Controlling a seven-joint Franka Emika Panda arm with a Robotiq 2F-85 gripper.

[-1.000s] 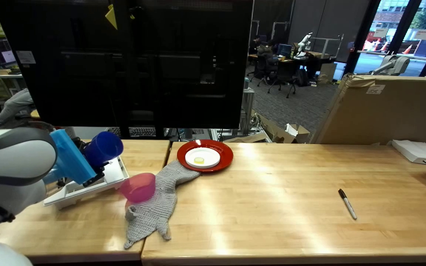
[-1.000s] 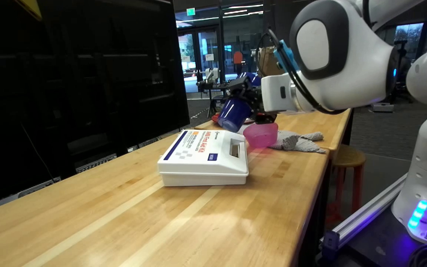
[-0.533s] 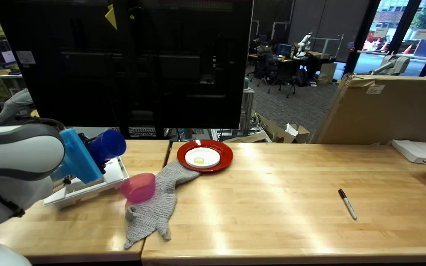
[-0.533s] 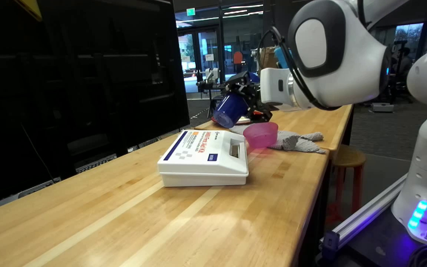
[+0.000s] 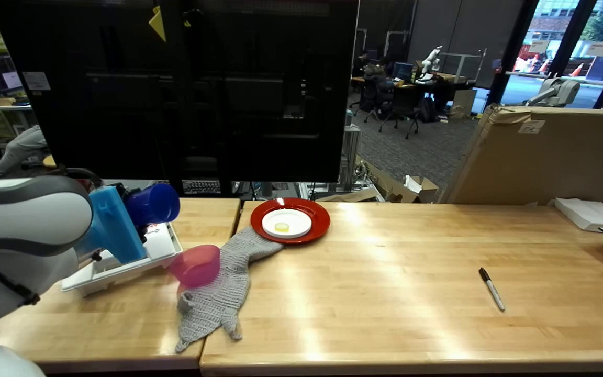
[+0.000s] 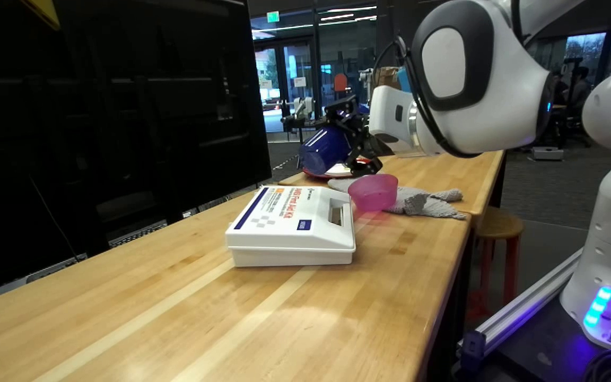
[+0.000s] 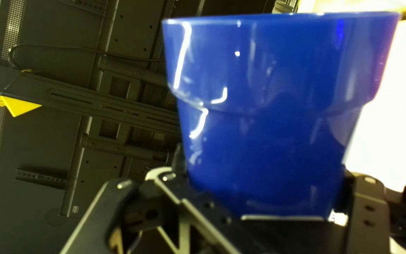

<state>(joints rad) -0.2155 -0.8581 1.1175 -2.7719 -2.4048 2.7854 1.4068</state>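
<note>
- Blue cup (image 5: 153, 204): hung tilted near white case (image 5: 160, 242).
- Pink bowl (image 5: 196, 266): sat touching grey cloth (image 5: 225, 290).
- Red plate (image 5: 321, 222): bore white dish (image 5: 297, 220).
- Marker (image 5: 492, 289): lay on worktop (image 5: 385, 298).

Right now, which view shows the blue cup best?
Wrist view: the blue cup is large in frame, its side mostly unobstructed; the gripper covers only part of its narrow end. Both exterior views show it smaller, tilted in the grip and partly hidden.
</note>
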